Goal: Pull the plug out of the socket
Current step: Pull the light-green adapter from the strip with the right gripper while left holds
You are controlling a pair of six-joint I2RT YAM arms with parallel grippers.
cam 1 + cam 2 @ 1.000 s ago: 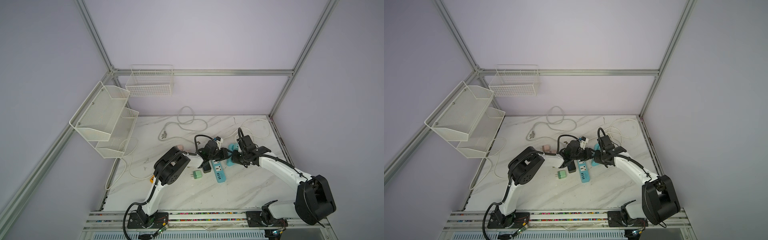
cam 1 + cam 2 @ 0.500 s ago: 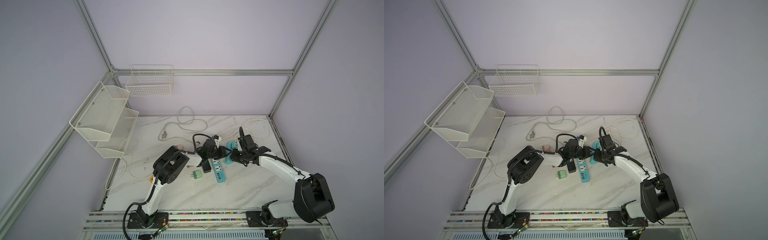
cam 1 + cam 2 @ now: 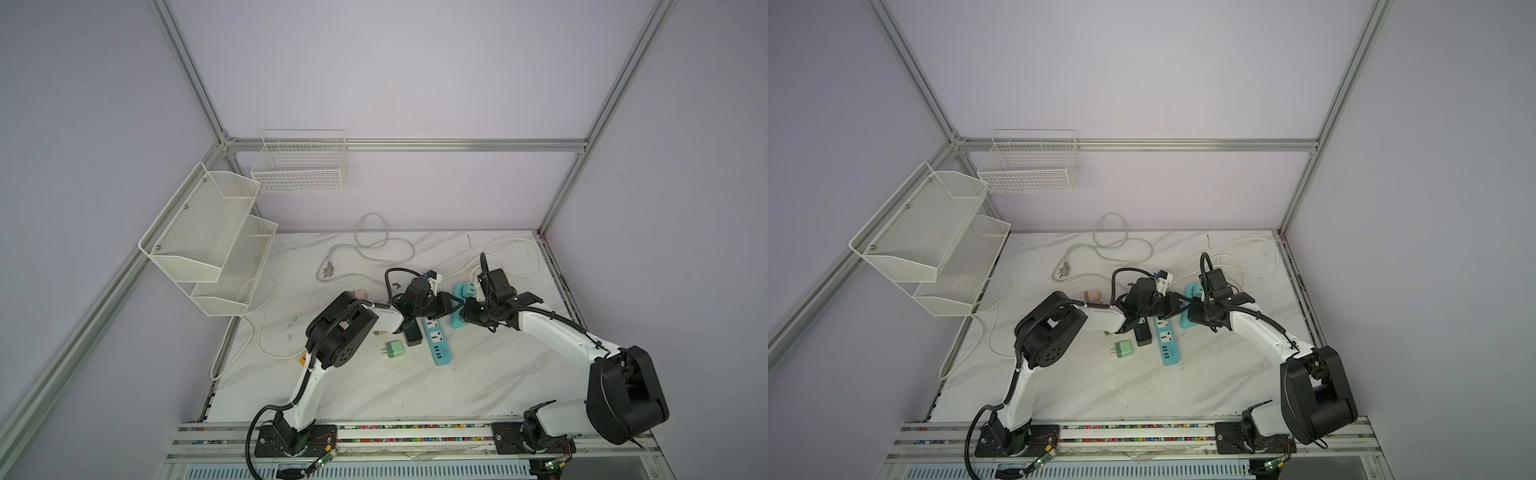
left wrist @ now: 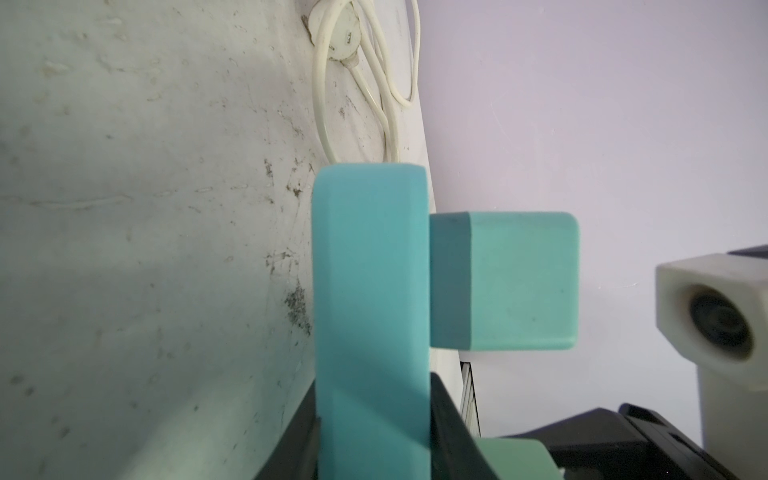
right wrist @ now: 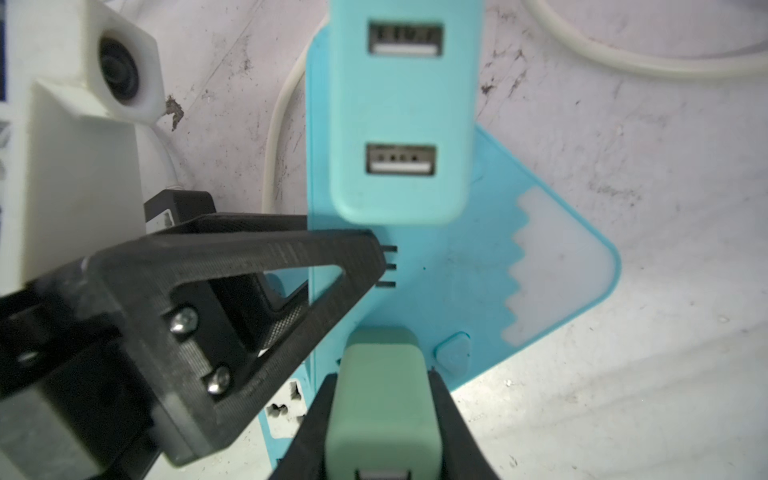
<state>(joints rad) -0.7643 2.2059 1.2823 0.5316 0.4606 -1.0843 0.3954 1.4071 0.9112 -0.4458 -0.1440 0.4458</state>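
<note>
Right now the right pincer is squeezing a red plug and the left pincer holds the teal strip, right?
Not red. The right wrist view shows the plug in the right pincer is pale green. The left pincer does hold the teal strip.

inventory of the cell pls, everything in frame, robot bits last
table: 1, white marble, under everything
teal power strip: 1, teal, right of centre
teal USB adapter: 1, teal, plugged into the teal power strip
held green adapter: 1, green, at the teal power strip's face
loose green adapter: 1, green, centre front
blue power strip: 1, blue with white sockets, centre
black hub: 1, black, left of the blue power strip
pink adapter: 1, pink, behind the left arm
cables: at least 3, white, back and left
mesh shelf: 1, white, left wall
wire basket: 1, white, back wall
left gripper: 1, black, shut on the teal power strip
right gripper: 1, black, shut on the held green adapter
</note>
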